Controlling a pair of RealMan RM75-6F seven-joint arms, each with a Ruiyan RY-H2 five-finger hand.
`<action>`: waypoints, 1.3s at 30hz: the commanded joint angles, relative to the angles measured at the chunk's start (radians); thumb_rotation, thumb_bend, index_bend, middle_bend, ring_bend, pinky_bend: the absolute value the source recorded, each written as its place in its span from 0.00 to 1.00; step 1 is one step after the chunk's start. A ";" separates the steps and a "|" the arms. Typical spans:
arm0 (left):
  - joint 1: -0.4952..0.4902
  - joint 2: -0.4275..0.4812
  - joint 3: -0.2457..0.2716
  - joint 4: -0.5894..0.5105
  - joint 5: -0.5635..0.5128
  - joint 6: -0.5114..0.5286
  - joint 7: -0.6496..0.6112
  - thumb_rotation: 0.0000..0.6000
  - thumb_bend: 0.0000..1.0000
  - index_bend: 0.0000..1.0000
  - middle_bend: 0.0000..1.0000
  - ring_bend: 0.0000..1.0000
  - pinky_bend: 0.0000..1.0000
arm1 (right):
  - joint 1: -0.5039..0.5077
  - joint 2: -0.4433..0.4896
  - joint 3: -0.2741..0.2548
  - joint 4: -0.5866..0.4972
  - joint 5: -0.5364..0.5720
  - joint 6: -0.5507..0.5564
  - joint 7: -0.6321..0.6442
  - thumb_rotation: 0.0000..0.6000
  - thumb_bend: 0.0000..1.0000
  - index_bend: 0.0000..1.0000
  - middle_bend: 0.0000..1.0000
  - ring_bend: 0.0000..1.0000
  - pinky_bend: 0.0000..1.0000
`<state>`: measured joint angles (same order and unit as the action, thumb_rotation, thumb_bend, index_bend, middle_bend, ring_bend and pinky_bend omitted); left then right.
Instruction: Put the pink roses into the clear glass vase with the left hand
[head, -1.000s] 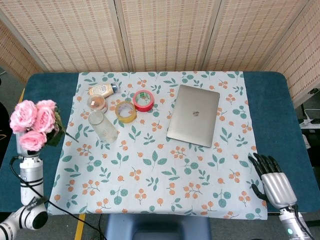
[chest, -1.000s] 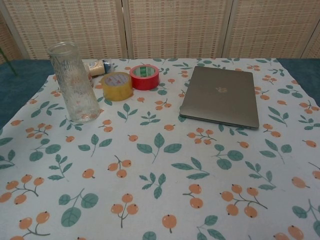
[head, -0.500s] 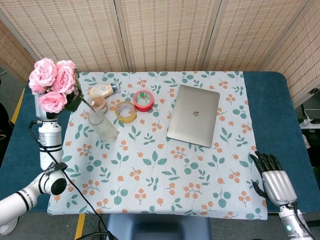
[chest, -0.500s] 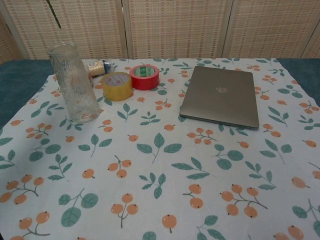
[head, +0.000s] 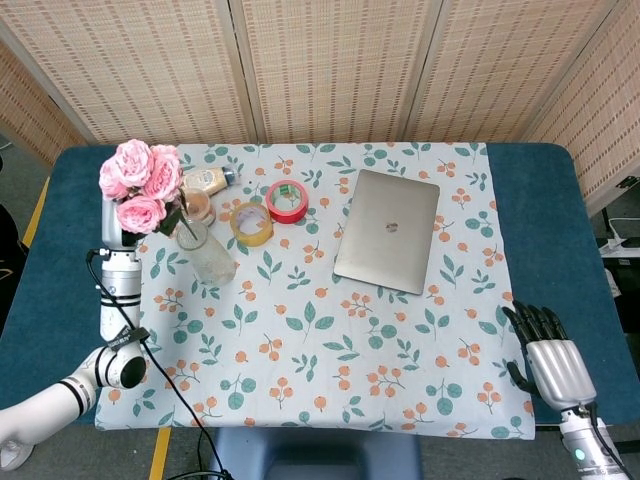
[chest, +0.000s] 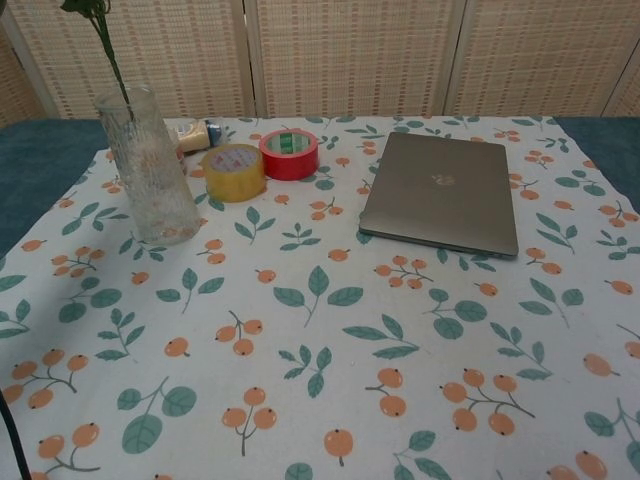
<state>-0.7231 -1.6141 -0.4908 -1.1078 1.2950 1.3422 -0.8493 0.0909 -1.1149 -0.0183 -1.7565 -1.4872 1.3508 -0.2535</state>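
Observation:
A bunch of pink roses is held by my left hand, which is mostly hidden under the blossoms at the far left of the cloth. Their green stem slants down to the mouth of the clear glass vase. Whether its tip is inside the rim I cannot tell. In the head view the vase stands just right of the roses. My right hand rests at the near right table edge, holding nothing, fingers extended.
Behind the vase lie a yellow tape roll, a red tape roll, a small jar and a lying bottle. A closed laptop lies right of centre on the floral cloth.
My left arm has carried the roses from the left table edge up and then rightward to the vase. The stem now shows in the chest view at the vase mouth. The right hand stayed put.

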 joint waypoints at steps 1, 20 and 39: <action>0.018 -0.034 0.063 0.044 0.031 0.000 -0.006 1.00 0.50 0.35 0.50 0.32 0.17 | -0.001 0.000 -0.002 -0.001 -0.003 0.001 -0.001 1.00 0.31 0.00 0.00 0.00 0.00; 0.127 0.098 0.300 -0.093 0.148 -0.086 0.127 1.00 0.45 0.00 0.00 0.00 0.06 | -0.008 0.012 -0.016 -0.007 -0.045 0.024 0.027 1.00 0.31 0.00 0.00 0.00 0.00; 0.499 0.268 0.543 -0.160 0.155 0.179 0.849 1.00 0.44 0.00 0.00 0.00 0.05 | -0.010 0.006 -0.027 -0.005 -0.070 0.026 0.017 1.00 0.31 0.00 0.00 0.00 0.00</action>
<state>-0.3621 -1.3796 -0.0357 -1.1862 1.4386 1.4018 -0.1763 0.0825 -1.1037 -0.0441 -1.7621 -1.5556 1.3754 -0.2293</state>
